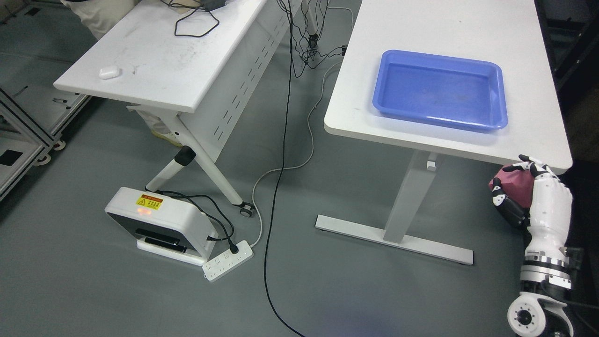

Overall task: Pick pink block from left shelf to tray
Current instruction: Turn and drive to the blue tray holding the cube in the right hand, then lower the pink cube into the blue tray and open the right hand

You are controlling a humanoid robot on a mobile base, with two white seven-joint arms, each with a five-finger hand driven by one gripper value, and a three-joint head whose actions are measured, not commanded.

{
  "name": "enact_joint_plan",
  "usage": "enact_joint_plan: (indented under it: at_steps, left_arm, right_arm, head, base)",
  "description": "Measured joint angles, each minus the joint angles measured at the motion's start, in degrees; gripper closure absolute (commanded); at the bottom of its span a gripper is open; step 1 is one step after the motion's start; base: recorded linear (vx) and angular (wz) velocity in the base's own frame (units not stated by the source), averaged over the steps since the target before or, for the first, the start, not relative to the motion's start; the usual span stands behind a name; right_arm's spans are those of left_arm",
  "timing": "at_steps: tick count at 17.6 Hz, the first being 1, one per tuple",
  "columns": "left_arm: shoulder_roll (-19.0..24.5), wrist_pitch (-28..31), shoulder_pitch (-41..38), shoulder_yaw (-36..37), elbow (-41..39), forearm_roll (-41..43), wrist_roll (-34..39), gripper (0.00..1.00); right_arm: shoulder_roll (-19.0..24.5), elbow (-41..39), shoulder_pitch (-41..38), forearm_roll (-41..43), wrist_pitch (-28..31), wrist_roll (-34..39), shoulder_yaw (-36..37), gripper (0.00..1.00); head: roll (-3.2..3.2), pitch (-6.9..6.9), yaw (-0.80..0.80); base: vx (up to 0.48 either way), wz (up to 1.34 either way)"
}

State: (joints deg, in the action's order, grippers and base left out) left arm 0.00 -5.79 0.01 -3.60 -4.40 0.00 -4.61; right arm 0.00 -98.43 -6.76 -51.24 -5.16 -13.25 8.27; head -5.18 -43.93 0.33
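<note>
My right hand (517,189) comes up from the lower right corner, at the front right corner of the white table. Its fingers are curled around a dark pink block (514,183), which it holds in the air in front of the table's edge. The blue tray (440,89) sits empty on that white table (421,23), up and to the left of the hand. No shelf shows in this view. My left arm is out of view.
A second white table (159,51) stands at the left with a small white case (109,72) on it. Cables (281,154), a power strip (228,260) and a white device (161,222) lie on the grey floor. The table's T-shaped leg (402,206) stands left of my hand.
</note>
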Motion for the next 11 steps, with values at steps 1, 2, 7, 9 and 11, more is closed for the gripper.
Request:
enact_joint_plan:
  at_steps: [1,2,7,9,11]
  left_arm:
    - [0.0,0.0,0.0,0.0,0.0,0.0,0.0,0.00]
    - [0.0,0.0,0.0,0.0,0.0,0.0,0.0,0.00]
    - [0.0,0.0,0.0,0.0,0.0,0.0,0.0,0.00]
    - [0.0,0.0,0.0,0.0,0.0,0.0,0.0,0.00]
    - [0.0,0.0,0.0,0.0,0.0,0.0,0.0,0.00]
  right_arm:
    - [0.0,0.0,0.0,0.0,0.0,0.0,0.0,0.98]
    - [0.0,0.0,0.0,0.0,0.0,0.0,0.0,0.98]
    - [0.0,0.0,0.0,0.0,0.0,0.0,0.0,0.98]
    - [0.0,0.1,0.0,0.0,0.0,0.0,0.0,0.98]
    - [-0.2,0.1,0.0,0.0,0.0,0.1,0.0,0.98]
  head:
    - [0.00,0.00,0.00]
    - [0.00,0.00,0.00]
    - [0.00,0.00,0.00]
    - [0.00,0.00,0.00]
    - [0.00,0.00,0.00]
  base:
    - [0.334,-0.05]
    - [0.335,0.01]
    - [0.312,0.06]
    - [0.277,0.07]
    - [0.249,0.07]
